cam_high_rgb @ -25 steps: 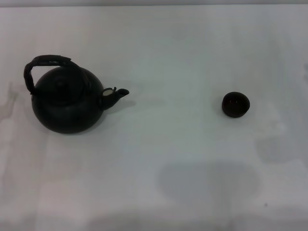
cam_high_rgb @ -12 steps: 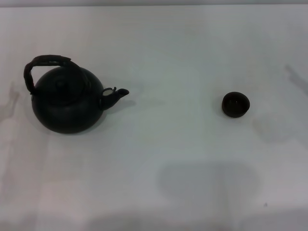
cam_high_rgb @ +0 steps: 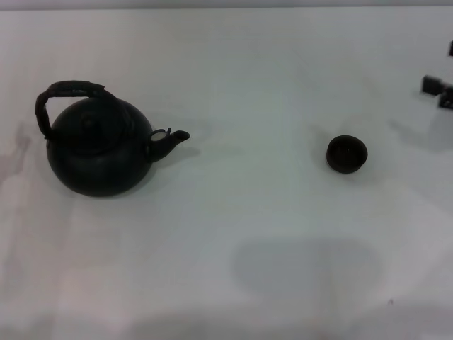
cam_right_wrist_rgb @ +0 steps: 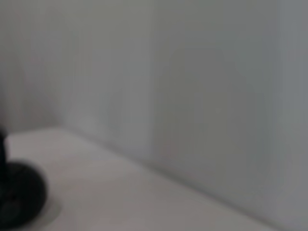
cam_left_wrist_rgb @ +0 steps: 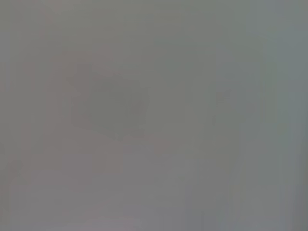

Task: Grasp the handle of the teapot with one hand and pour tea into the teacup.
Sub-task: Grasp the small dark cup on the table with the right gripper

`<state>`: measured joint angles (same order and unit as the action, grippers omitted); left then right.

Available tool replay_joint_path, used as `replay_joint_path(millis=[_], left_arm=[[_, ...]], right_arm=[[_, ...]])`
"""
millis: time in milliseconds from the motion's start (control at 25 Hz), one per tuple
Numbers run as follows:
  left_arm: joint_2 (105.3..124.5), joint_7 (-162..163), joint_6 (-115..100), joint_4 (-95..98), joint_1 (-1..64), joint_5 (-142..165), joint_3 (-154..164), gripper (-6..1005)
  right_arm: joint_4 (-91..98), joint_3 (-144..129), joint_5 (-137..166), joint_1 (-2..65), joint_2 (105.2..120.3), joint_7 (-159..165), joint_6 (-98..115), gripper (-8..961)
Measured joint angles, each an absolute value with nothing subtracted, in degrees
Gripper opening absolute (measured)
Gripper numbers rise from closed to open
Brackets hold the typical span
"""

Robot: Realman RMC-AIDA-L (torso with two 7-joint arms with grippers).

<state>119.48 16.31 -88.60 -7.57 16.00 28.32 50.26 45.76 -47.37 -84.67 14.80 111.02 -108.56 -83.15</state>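
Note:
The black round-bellied teapot stands on the white table at the left, its spout pointing right toward the teacup. Its dark arched handle rises over the lid, free of any gripper. The tiny dark teacup sits at the right, well apart from the pot. My right gripper shows only as black parts at the right edge, beyond and to the right of the cup, holding nothing. The right wrist view shows a blurred dark round thing, probably the teacup. My left gripper is out of view.
A faint grey shadow lies on the table in front of the cup. The left wrist view shows only a blank grey surface. A pale wall stands behind the table in the right wrist view.
My right gripper has come into view at the right edge, where only its shadow showed before. The teapot and the teacup have not moved.

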Motion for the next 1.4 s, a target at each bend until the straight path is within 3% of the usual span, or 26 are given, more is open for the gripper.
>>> replay_joint_path(millis=[120, 200, 1400], left_arm=[[119.45, 16.37, -88.6, -7.47, 16.05, 29.2, 50.28, 833], [119.44, 16.37, -88.49, -7.39, 15.99, 29.47, 50.28, 832], [119.31, 16.34, -88.69, -7.13, 15.03, 29.53, 50.28, 833]], right_arm=[[50.07, -47.43, -79.55, 14.97, 113.52, -107.22, -83.27, 847], [50.83, -48.26, -78.38, 15.2, 114.31, -107.27, -82.84, 846], [51.37, -71.66, -75.93, 20.6, 114.96, -102.4, -70.54, 849]])
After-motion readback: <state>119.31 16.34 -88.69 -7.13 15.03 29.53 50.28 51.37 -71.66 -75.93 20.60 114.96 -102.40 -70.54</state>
